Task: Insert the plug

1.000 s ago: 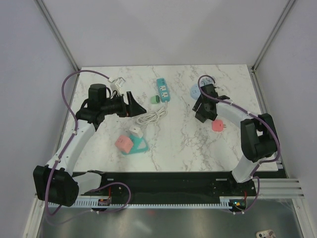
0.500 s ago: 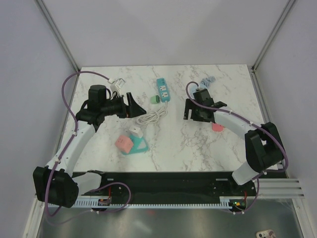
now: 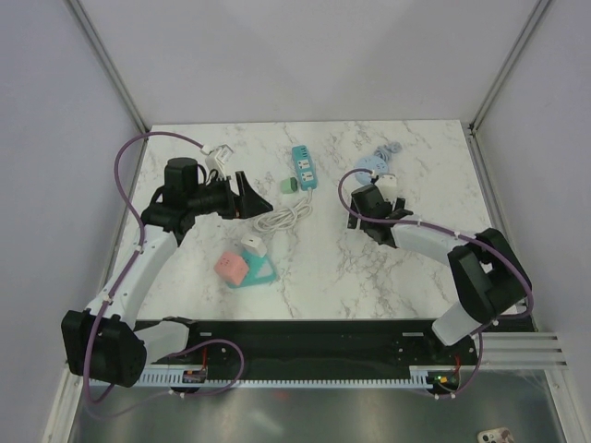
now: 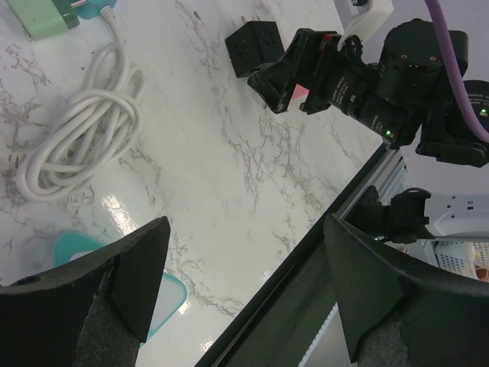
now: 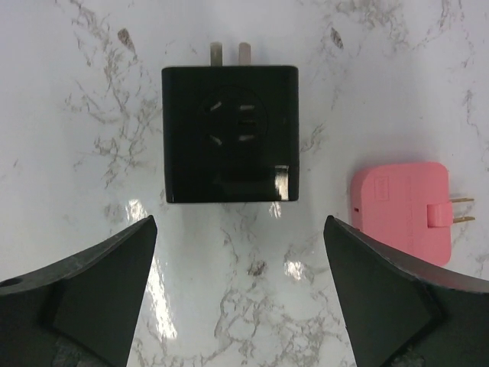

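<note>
Black plug (image 5: 229, 134): flat on the marble table (image 5: 92, 92), upper middle of the right wrist view; socket face up, two prongs toward the top edge; it lies just ahead of the gap between the fingertips and touches neither
Right gripper (image 5: 237, 229): jaws spread wider than the plug; its fingers (image 5: 84, 298) fill the two lower corners; nothing held, bare marble between them
Pink plug (image 5: 401, 210): right of centre in the same view; near the black one but apart from it; prongs toward the right edge; just above the right-hand finger
Left gripper (image 4: 246, 229): jaws wide apart with nothing between them; its fingers (image 4: 382, 298) sit dark in the lower corners, above bare marble
White cable (image 4: 80, 141): coiled at the left of the left wrist view; green adapter (image 4: 42, 14) in the top left corner; corner of a teal block (image 4: 76, 246) beside the left-hand finger
Right arm (image 4: 405, 69): upper right of the left wrist view, reaching toward the cube-shaped plug at top centre
Power strip (image 3: 304, 166): teal, upper middle of the top view, the green adapter just beside its lower left
Pink cube (image 3: 231, 268): lower left of centre in the top view, touching the teal block; white adapter (image 3: 252, 246) just above them
</note>
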`<state>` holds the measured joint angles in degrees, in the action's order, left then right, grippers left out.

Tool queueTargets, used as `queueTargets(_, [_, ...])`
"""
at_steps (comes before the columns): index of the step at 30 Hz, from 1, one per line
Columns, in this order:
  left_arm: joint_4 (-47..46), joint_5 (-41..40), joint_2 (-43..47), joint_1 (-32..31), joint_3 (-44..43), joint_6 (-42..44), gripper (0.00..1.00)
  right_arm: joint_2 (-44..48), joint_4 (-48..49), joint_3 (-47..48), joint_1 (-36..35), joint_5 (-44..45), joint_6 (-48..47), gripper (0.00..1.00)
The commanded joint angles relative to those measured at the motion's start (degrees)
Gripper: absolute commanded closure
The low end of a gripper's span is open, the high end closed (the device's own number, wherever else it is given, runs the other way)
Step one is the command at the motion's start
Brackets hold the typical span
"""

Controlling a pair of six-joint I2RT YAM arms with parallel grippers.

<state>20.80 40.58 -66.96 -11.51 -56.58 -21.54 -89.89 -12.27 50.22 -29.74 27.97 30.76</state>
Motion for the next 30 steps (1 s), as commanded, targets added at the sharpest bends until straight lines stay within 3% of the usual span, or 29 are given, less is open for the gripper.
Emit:
queueTargets(1, [-2.3,-0.4,1.3,-0.2,0.2,1.6,0.12,-2.1,10.1,-1.5,0.1,8.2,2.1,0.02])
queueTargets(9, [-2.2,-0.3,1.2,-0.2,0.2,1.4,0.12,-8.1,14.4,0.1,0.1,7.3,0.7,0.06])
queueTargets(11, [-2.2,-0.5,1.2,-0.2,0.2,1.3,0.12,-8.7,16.1,0.1,0.1,5.7,-0.8,0.16])
queueTargets(12, [-2.3,-0.5,1.2,-0.2,0.2,1.2,0.12,-8.6,16.5,0.0,0.1,5.2,-1.3,0.22])
queueTargets(13, [-2.3,-0.4,1.1,-0.2,0.2,1.3,0.13,-7.5,16.7,-0.1,0.1,4.5,-1.8,0.43])
queueTargets(15, [-2.3,0.6,1.3,-0.2,0.1,1.6,0.13,-3.9,16.1,-0.2,0.1,1.3,-3.8,0.7])
queueTargets(18, [-3.9,2.6,1.7,-0.2,-0.6,1.9,0.14,1.0,12.5,2.9,0.1,-11.4,-9.3,0.85])
queueTargets(20, [-5.4,5.0,1.8,-0.2,-1.2,1.5,0.15,2.7,4.0,5.2,0.1,-17.1,-11.0,0.94])
queueTargets(21, [-7.9,7.4,2.3,-0.2,-1.1,1.5,0.17,4.6,2.0,6.5,0.1,-25.6,-11.6,1.0])
queueTargets(25, [-15.8,12.9,3.5,-0.3,0.6,3.4,0.24,10.9,-5.7,6.6,0.1,-44.7,-11.3,1.0])
queueTargets(27, [-20.6,18.3,3.8,-0.3,3.3,4.5,0.26,15.4,-6.4,5.6,0.1,-49.9,-9.5,1.0])
queueTargets(28, [-29.5,20.7,4.1,-0.3,4.5,4.1,0.28,16.9,-6.3,4.3,0.1,-54.5,-8.6,1.0])
queueTargets(30, [-36.6,25.9,4.9,-0.6,7.3,5.4,0.28,20.1,-6.4,3.2,0.1,-59.6,-6.6,1.0])
